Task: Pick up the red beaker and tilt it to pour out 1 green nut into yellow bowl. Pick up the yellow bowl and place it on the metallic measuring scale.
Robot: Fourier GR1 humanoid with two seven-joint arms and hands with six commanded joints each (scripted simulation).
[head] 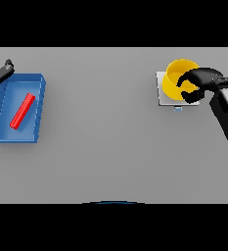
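Bowl placement looks nearly done: the yellow bowl [178, 78] sits on the metallic measuring scale [162, 93] at two o'clock on the counter [105, 147], with the right robot hand [199, 84] curled round its three o'clock rim. The left robot hand [2, 71] rests at ten o'clock, fingers unreadable, beside the blue tray [37, 110] holding the red beaker [22, 111], lying with its long axis toward one o'clock.

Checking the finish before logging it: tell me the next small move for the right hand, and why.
Probably uncurl the fingers and lift clear. The right hand is curled on the rim of the yellow bowl, which already sits over the metallic measuring scale, so only the release seems left. The left hand is idle by the blue tray.
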